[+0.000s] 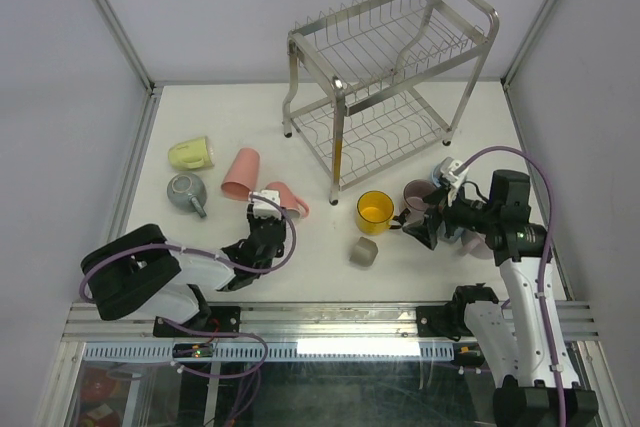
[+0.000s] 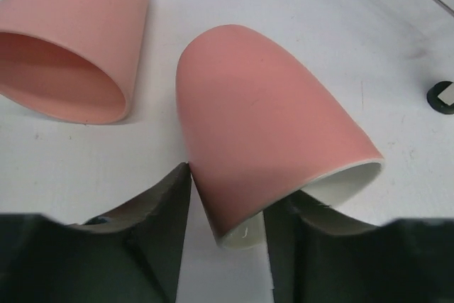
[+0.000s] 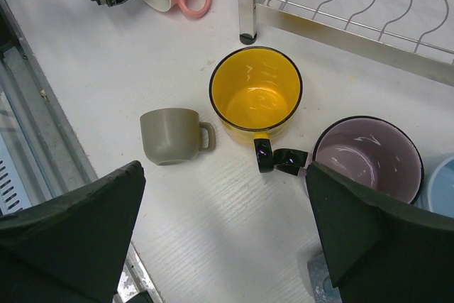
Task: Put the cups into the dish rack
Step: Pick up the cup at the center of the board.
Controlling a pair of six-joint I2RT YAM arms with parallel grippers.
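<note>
Table (image 1: 210, 132) holds empty yellow mug (image 3: 255, 94); left gripper (image 2: 233, 191) straddles rim of pink mug (image 2: 262, 118), grip unclear; right gripper (image 3: 225, 175) spread.

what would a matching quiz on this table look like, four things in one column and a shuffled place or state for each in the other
Things:
1. rack
2. yellow mug
3. green mug
4. left pincer

Places or states:
a. astride a pink mug
b. on its side, far left
c. holds no cups
d. standing upright

Pairs: 1-c, 2-d, 3-b, 4-a
</note>
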